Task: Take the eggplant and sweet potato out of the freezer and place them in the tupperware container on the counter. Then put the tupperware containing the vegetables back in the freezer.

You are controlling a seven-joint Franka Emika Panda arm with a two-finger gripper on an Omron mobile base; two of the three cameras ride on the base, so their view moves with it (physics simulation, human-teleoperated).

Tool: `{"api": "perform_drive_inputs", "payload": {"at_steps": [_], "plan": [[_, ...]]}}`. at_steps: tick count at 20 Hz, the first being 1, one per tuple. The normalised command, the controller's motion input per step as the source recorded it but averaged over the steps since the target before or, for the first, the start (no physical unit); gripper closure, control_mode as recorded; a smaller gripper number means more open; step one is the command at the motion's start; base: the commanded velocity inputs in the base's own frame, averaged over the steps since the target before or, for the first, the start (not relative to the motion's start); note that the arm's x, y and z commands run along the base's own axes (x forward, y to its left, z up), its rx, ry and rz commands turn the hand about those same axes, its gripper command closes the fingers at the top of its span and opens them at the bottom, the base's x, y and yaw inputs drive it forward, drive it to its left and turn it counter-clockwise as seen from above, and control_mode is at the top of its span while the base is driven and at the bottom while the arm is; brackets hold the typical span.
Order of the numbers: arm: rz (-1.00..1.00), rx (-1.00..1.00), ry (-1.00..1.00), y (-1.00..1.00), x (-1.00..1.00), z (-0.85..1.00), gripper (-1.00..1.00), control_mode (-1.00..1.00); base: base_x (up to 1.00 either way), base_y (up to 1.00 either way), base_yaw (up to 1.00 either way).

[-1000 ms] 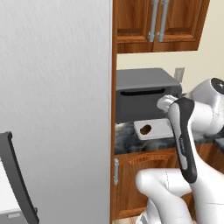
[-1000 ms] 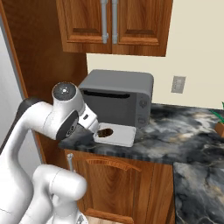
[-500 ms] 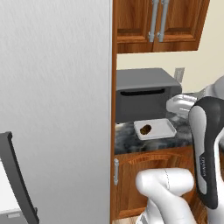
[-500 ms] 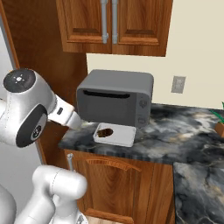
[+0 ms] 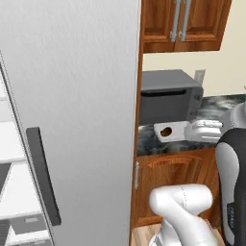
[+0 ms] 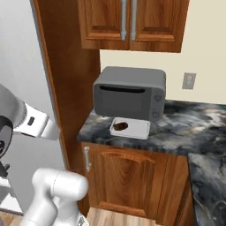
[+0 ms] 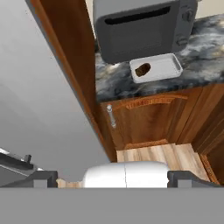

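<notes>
The whitish tupperware container [image 5: 171, 130] [image 6: 130, 128] [image 7: 156, 68] lies on the dark marbled counter [image 6: 185, 128] in front of the toaster oven. The brown sweet potato [image 5: 166, 131] [image 6: 120, 126] [image 7: 142, 69] rests in its left part. My gripper [image 7: 114, 179] is open, its fingertips [image 7: 41, 178] far apart with nothing between them; it hangs high and well back from the counter, looking down at the container. The freezer [image 5: 12, 192] shows white shelves at the far left of the left base view. The eggplant is out of view.
A grey toaster oven [image 5: 170, 96] [image 6: 130, 95] [image 7: 144, 26] stands behind the container. The fridge's tall pale-grey panel [image 5: 77, 96] with a dark bar handle [image 5: 43, 175] is close on the left. Reddish-brown cabinets [image 6: 141, 176] lie below the counter, more above [image 6: 132, 22].
My arm has swung back and to the left, away from the container. The sweet potato stays in the tupperware. The whole picture has shifted a little, so the base has moved.
</notes>
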Motion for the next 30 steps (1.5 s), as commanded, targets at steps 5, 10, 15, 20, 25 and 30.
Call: {"api": "perform_drive_inputs", "payload": {"at_steps": [5, 10, 15, 20, 25, 30], "plan": [[0.00, 0.00, 0.00, 0.00, 0.00, 0.00, -1.00, 1.00, -0.73, 1.00, 0.00], [0.00, 0.00, 0.00, 0.00, 0.00, 0.00, -1.00, 1.00, 0.17, 0.95, 0.00], [0.00, 0.00, 0.00, 0.00, 0.00, 0.00, -1.00, 1.00, 0.51, 0.64, 0.00], [0.00, 0.00, 0.00, 0.00, 0.00, 0.00, -1.00, 1.00, 0.52, 0.25, 0.00], [0.00, 0.00, 0.00, 0.00, 0.00, 0.00, -1.00, 1.00, 0.12, 0.46, 0.00], [0.00, 0.00, 0.00, 0.00, 0.00, 0.00, -1.00, 1.00, 0.51, 0.36, 0.00]]}}
